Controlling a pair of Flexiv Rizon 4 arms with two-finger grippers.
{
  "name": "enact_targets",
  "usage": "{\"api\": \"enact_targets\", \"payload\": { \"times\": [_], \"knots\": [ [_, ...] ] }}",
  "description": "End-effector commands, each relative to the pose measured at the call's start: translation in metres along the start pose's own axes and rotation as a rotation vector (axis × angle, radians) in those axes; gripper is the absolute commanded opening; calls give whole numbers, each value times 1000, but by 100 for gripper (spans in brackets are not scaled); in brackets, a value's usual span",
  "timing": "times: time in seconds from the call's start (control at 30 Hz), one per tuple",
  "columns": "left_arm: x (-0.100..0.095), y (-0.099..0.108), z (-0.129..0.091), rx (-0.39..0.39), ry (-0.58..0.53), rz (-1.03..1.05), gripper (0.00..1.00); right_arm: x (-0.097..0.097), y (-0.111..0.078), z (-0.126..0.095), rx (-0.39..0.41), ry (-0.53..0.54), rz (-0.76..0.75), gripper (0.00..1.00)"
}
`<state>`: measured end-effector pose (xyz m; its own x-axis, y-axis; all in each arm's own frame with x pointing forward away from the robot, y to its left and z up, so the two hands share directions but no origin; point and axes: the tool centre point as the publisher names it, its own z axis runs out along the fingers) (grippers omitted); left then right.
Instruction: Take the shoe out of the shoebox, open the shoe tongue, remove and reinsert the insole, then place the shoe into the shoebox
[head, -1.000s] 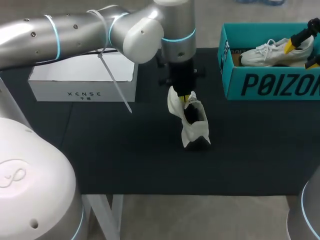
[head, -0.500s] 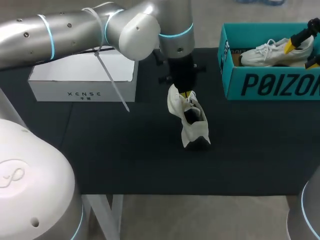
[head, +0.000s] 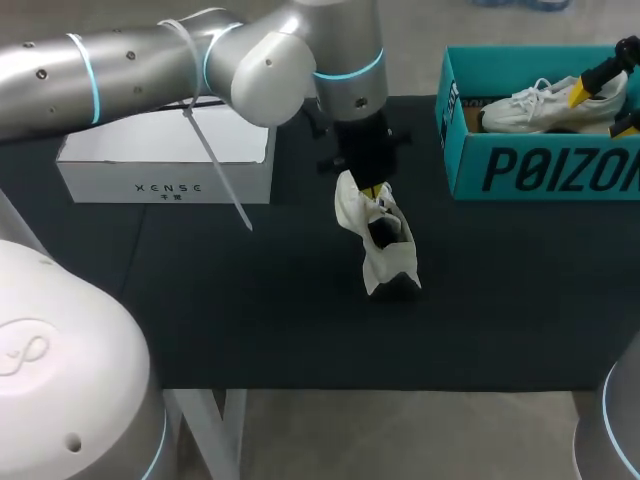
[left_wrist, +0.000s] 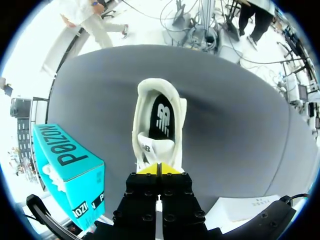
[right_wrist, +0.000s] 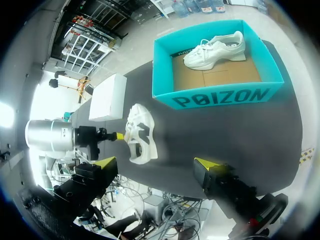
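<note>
Currently two shoes: table shoe (head: 390, 265) with left jaws shut at its tongue, boxed shoe (head: 530, 108) inside one shoebox (head: 540, 170); right jaws released.

Open mat (head: 250, 300) around shoe (head: 388, 258); white box (head: 165, 165) left, shoebox (head: 540, 165) right

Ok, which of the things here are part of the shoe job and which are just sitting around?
In the job: shoe on the table, with the closed left gripper at its tongue; teal shoebox; right gripper, open.
Just lying about: white box; second shoe, inside the shoebox.
</note>
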<state>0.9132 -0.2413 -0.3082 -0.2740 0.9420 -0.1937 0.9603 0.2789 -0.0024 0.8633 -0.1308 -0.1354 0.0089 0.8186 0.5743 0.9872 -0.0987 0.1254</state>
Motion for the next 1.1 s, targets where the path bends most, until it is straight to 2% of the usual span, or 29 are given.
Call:
{"api": "enact_targets", "payload": {
  "times": [0.03,0.43,0.5,0.53,0.57,0.6,0.67,0.83,1.03,1.1],
  "knots": [
    [-2,-4,-6,-17,10,-2,0,0,1,0,2,-1,0,100],
    [-2,-4,-6,-17,10,-2,0,0,1,0,2,-1,0,100],
    [1,-12,-12,33,2,-162,0,0,1,0,2,-1,0,100],
    [2,-14,-13,-7,49,-273,0,0,1,0,2,-1,0,100],
    [4,-16,-16,54,42,-351,0,0,1,0,2,-1,0,100],
    [7,-16,-18,34,91,-461,0,0,1,0,2,-1,0,100],
    [12,-20,-22,17,94,-589,0,0,1,0,2,-1,0,100],
    [23,-25,-30,-92,162,-812,0,0,1,0,2,-1,0,100],
    [25,-28,-37,-183,188,-883,0,0,1,0,2,-1,0,100],
    [25,-28,-37,-183,188,-883,0,0,1,0,2,-1,0,100]
  ]
}}
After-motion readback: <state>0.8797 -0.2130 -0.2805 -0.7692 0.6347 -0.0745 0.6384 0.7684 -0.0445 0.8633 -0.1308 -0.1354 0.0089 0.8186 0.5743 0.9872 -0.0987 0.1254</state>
